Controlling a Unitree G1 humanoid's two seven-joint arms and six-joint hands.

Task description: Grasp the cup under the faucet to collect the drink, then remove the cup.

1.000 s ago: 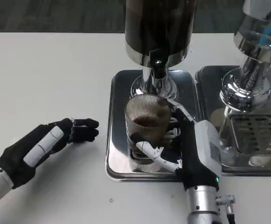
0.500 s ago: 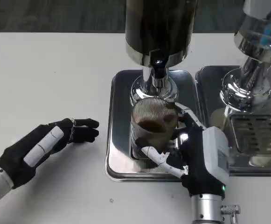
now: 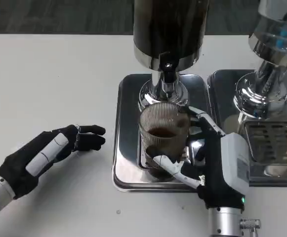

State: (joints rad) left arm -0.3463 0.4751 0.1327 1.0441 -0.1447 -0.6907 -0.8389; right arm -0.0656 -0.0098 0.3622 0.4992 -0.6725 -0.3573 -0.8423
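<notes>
Holding the cup (image 3: 164, 137) in my right robot hand (image 3: 217, 165), fingers clamped round it, I have it on the tray (image 3: 126, 148) under the faucet (image 3: 168, 74) at twelve o'clock. Dark drink is in (partly filled, I judge); removal remains. My left robot hand (image 3: 49, 153) hovers open and unladen above the desk (image 3: 59, 74) at nine o'clock.

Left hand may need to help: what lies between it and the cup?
Head view: bare white table, then the tray's raised left rim; left hand, cup.
</notes>
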